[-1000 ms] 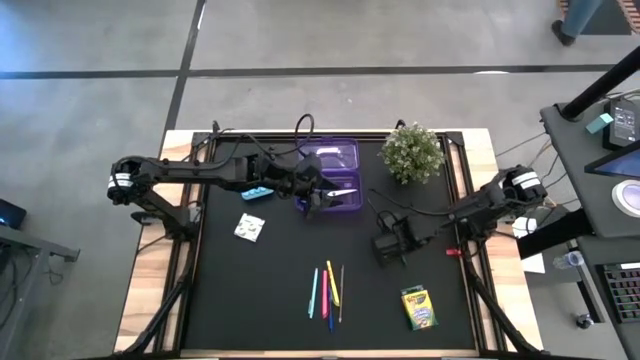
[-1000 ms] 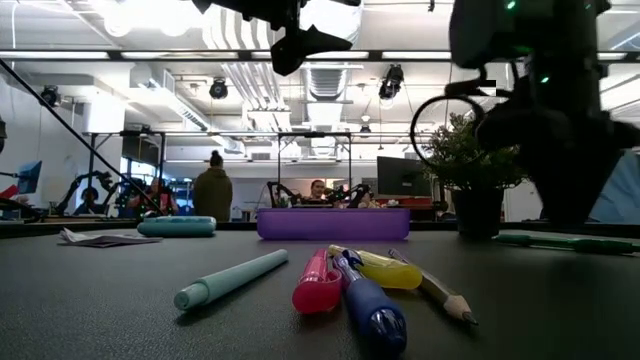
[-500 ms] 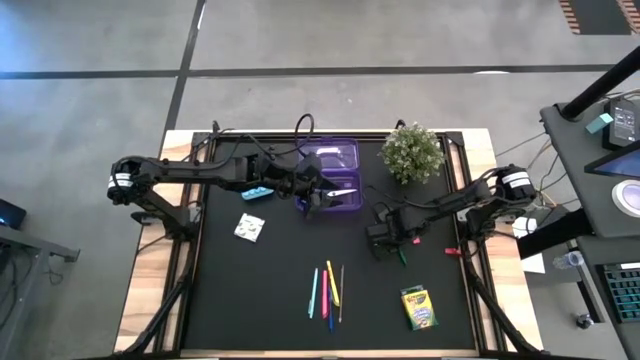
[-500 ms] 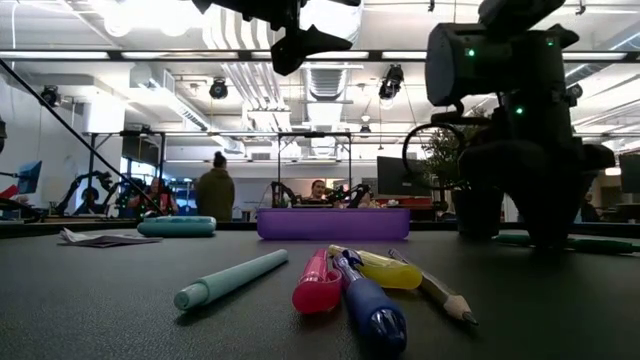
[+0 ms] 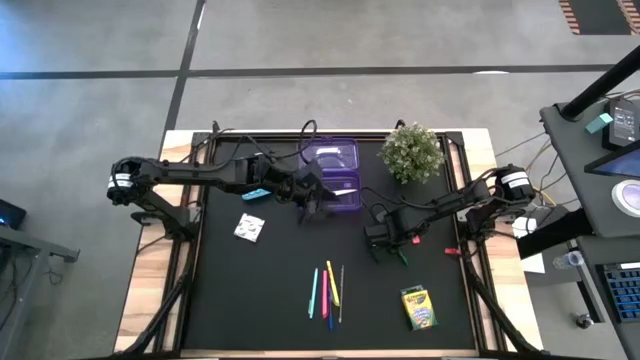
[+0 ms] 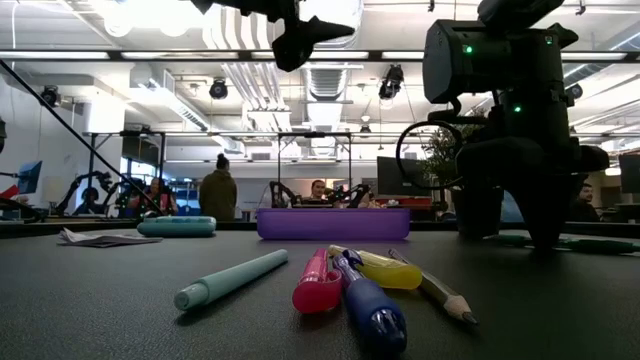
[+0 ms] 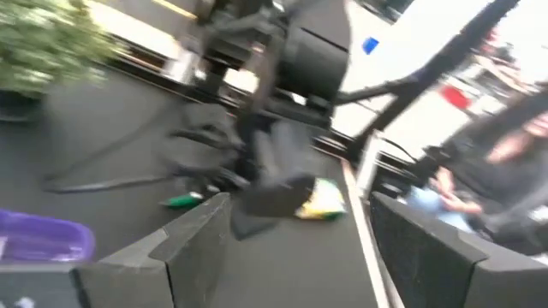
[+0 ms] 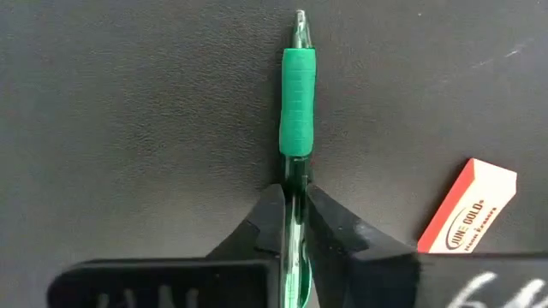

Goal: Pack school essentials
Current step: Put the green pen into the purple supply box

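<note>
A green pen [image 8: 298, 103] lies on the black mat right of centre, and my right gripper [image 8: 295, 218] is shut on it; the high view shows that gripper [image 5: 386, 245] with the pen [image 5: 402, 256] beside it. My left gripper [image 5: 305, 196] hangs open and empty at the near left corner of the purple box [image 5: 340, 172]; its fingers [image 7: 193, 248] frame the right arm. Several pens [image 5: 326, 290], a crayon box [image 5: 420, 308], a white packet [image 5: 250, 228] and a blue item [image 5: 257, 192] lie flat on the mat. My right gripper pinches the pen's clear green barrel [image 8: 296, 190] between its two fingers, just behind the solid green rubber sleeve. The fingers come from above and lie across the pen. The pen lies flat on the mat, its tip pointing away from the fingers.
A potted plant [image 5: 412, 152] stands at the far right of the mat. A red and white eraser [image 8: 467, 210] lies close to the right gripper. The mat's near left and centre are bare. People stand in the room beyond the table.
My right gripper has moved toward the table's left edge and come down onto the green pen, which lies where it was. My left gripper is still at the near left corner of the purple box.
</note>
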Robot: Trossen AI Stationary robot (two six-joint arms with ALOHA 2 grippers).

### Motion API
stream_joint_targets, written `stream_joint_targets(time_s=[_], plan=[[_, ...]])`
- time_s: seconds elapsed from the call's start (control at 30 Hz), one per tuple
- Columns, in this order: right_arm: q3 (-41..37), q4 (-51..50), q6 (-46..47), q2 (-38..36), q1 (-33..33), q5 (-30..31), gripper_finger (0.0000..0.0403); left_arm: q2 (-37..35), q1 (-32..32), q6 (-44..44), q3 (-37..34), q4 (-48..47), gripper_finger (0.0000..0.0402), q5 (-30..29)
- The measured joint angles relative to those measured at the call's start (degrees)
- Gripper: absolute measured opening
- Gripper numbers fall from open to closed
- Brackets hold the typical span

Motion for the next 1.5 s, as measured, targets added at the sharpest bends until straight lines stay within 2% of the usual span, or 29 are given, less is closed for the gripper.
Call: stream_joint_targets(time_s=[0.33, 0.5, 0.63, 0.83, 0.93, 1.03, 1.17, 1.27, 1.5], plan=[[-0.3, 0.0, 1.5, -2.8, -0.1, 2.1, 0.0015, 0.0, -0.1, -0.1, -0.5, -0.1, 0.0263, 15.7], [-0.3, 1.0, 3.3, -4.0, 0.0, 3.7, 0.0015, 0.0, -0.2, -0.2, -1.4, -0.1, 0.0263, 15.8], [-0.2, 5.5, 2.9, -5.3, 0.1, 3.8, 0.0014, 0.0, -0.2, -0.1, -2.2, -0.4, 0.0263, 15.8], [-0.2, 14.4, 1.1, -7.6, 0.9, 5.8, 0.0014, 0.0, 1.0, 0.9, -2.3, -6.7, 0.0263, 15.8], [-0.2, 18.2, -0.2, -9.4, 1.1, 8.1, 0.0013, 0.0, 1.3, 3.7, -2.3, -11.6, 0.0263, 14.8], [-0.2, 21.7, -1.4, -11.9, 1.1, 11.1, 0.0013, 0.0, 1.2, 4.8, -2.4, -15.3, 0.0263, 9.7], [0.3, 27.2, -4.5, -15.5, 1.1, 16.0, 0.0013, 0.0, 1.3, 5.3, -2.8, -14.7, 0.0263, 2.7], [0.8, 32.2, -9.1, -18.2, 1.1, 20.3, 0.0013, 0.0, 1.3, 7.2, -2.8, -12.3, 0.0263, -2.3], [4.2, 39.9, -23.0, -22.4, 1.1, 30.4, 0.0013, 0.0, 1.3, 7.8, -2.6, 0.0, 0.0263, -3.0]])
